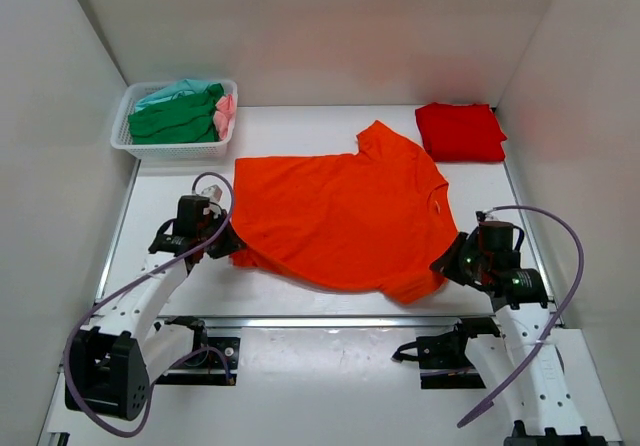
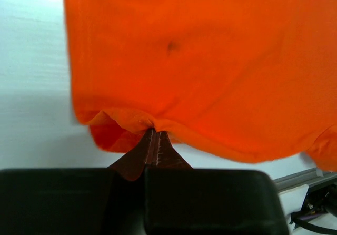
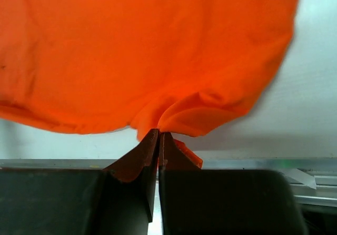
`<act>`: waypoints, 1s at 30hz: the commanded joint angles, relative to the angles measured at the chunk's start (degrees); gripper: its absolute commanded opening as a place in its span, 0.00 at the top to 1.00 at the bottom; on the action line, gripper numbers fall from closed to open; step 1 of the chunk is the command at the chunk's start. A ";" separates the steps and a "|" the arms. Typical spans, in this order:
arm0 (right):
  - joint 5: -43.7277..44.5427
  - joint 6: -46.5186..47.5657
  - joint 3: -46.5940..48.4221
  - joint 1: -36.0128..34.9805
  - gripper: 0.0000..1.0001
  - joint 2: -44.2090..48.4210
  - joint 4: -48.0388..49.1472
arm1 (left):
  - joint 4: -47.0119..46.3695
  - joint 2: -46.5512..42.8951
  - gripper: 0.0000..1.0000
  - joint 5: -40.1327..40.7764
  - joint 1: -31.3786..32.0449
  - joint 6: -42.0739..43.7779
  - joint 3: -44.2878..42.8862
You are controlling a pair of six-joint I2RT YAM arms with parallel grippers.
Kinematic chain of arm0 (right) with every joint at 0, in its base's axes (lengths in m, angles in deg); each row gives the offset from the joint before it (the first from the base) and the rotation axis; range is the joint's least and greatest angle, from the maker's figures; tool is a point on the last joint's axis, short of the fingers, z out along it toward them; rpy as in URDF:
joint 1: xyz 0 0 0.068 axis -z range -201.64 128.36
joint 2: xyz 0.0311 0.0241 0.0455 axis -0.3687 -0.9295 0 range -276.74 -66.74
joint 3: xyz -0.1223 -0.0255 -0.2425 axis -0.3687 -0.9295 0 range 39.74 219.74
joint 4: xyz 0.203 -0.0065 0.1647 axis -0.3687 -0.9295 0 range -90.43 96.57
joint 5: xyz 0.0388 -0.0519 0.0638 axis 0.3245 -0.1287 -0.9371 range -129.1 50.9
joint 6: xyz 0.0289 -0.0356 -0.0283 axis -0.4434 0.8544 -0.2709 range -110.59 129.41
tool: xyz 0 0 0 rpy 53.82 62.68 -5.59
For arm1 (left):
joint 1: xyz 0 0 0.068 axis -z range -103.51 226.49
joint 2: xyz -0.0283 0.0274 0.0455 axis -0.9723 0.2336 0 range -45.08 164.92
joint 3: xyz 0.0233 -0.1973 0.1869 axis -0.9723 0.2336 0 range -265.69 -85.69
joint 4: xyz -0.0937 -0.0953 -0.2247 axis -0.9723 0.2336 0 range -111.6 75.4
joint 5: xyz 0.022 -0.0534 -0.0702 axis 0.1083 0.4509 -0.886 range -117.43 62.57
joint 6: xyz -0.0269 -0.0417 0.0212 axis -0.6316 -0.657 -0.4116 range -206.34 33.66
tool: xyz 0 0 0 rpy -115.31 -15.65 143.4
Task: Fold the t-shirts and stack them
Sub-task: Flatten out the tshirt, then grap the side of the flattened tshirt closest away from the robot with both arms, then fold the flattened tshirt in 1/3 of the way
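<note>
A bright orange t-shirt (image 1: 340, 211) lies spread across the middle of the table, collar to the right. My left gripper (image 1: 232, 246) is shut on its near left corner, which puckers at the tips in the left wrist view (image 2: 155, 132). My right gripper (image 1: 445, 264) is shut on its near right corner by the sleeve, the cloth bunched at the tips in the right wrist view (image 3: 159, 134). A deeper red t-shirt (image 1: 460, 131) lies folded at the back right. Green (image 1: 175, 121), teal (image 1: 175, 90) and pink (image 1: 226, 114) t-shirts lie in the basket.
A white mesh basket (image 1: 175, 149) stands at the back left corner. A metal rail (image 1: 330, 320) runs along the table's near edge, with both arm bases in front of it. White walls close in the left, right and back sides.
</note>
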 commanded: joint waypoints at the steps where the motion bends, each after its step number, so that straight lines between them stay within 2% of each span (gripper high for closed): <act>1: -2.56 0.53 -2.44 2.06 1.00 -1.24 0.02 | -1.73 -1.18 1.00 1.85 -0.35 0.46 0.60; 11: -0.71 0.18 -0.24 -2.77 1.00 -7.74 3.09 | -0.33 -4.60 1.00 4.66 0.35 -0.42 2.54; 19: -1.33 6.15 7.48 -1.98 1.00 -20.83 10.39 | -1.11 -9.87 1.00 12.57 -3.25 -2.62 3.33; 30: 0.87 11.26 19.26 1.18 1.00 -36.39 14.00 | -6.12 -3.47 1.00 10.55 -2.73 -2.18 3.25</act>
